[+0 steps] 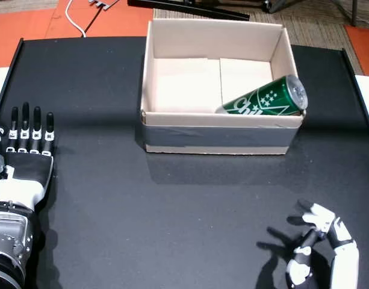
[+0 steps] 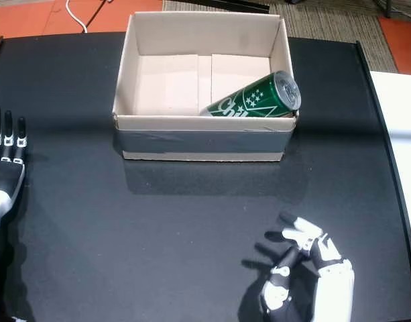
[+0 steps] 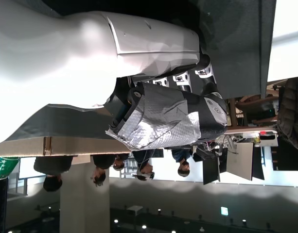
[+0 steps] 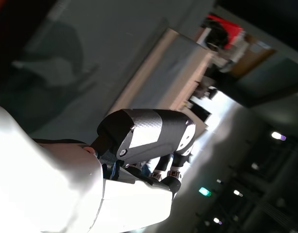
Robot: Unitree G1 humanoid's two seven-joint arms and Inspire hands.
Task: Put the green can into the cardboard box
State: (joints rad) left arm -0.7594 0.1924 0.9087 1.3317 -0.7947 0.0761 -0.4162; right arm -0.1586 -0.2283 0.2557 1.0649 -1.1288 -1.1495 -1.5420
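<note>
The green can (image 1: 269,97) lies tilted inside the cardboard box (image 1: 220,135), its top against the right wall. Both hands, left (image 1: 24,158) and right (image 1: 324,244), hover empty above the black counter (image 1: 172,211), the left open, the right with fingers curled.

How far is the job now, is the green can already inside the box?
Mostly done: the green can is inside the cardboard box, tilted, its top leaning on the right corner rim. Nothing is in hand: the left hand is open and the right hand is empty, apart from the box. Arguably nothing remains.
</note>
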